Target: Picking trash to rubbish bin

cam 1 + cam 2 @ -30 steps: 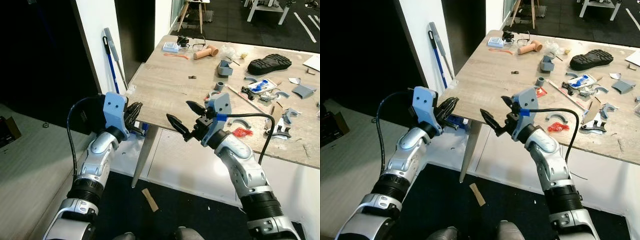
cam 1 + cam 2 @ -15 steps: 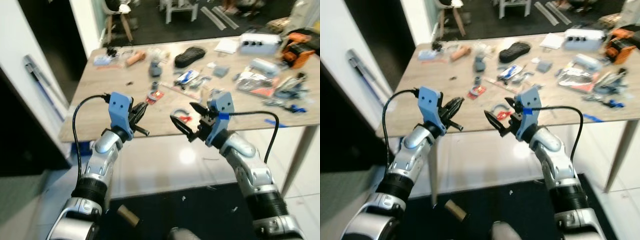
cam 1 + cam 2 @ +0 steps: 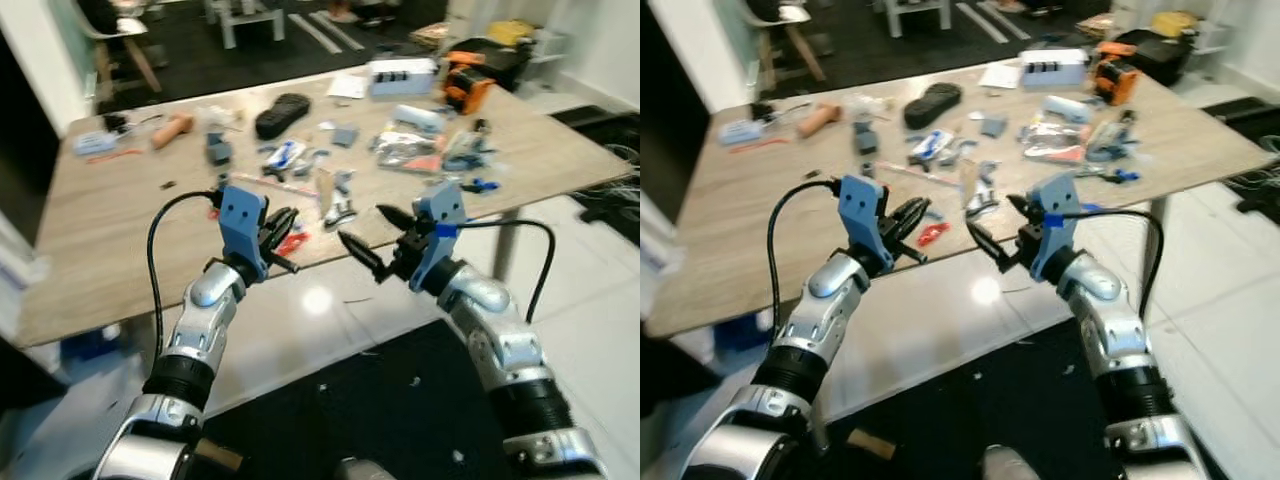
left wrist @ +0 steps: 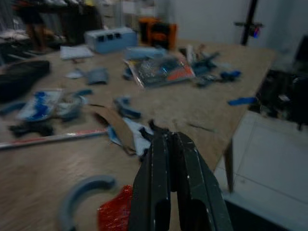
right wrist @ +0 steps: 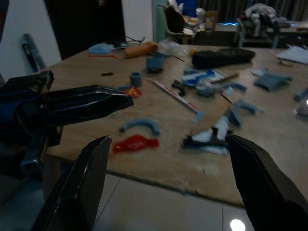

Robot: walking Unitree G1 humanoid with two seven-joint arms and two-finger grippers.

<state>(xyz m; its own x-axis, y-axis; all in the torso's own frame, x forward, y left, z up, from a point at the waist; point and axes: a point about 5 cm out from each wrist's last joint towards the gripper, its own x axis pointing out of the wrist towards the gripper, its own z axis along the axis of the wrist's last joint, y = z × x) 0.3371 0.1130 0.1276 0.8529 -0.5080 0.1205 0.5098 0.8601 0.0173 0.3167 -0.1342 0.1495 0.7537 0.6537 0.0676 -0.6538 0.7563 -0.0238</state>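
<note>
Turning has swung the camera along the cluttered wooden table (image 3: 90,240). Left gripper (image 3: 281,228) pinched empty, right gripper (image 3: 372,238) wide; crumpled red wrapper (image 3: 931,234) at centre, unpicked.

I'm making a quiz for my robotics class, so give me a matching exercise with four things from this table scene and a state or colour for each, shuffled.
Column one:
1. left hand
2. right hand
3. shoe sole
4. small wrapper near the table edge

Column two:
A. black, lying flat on the far part of the table
B. fingers spread apart
C. red
D. fingers pressed together

Pairs: 1-D, 2-B, 3-A, 4-C
</note>
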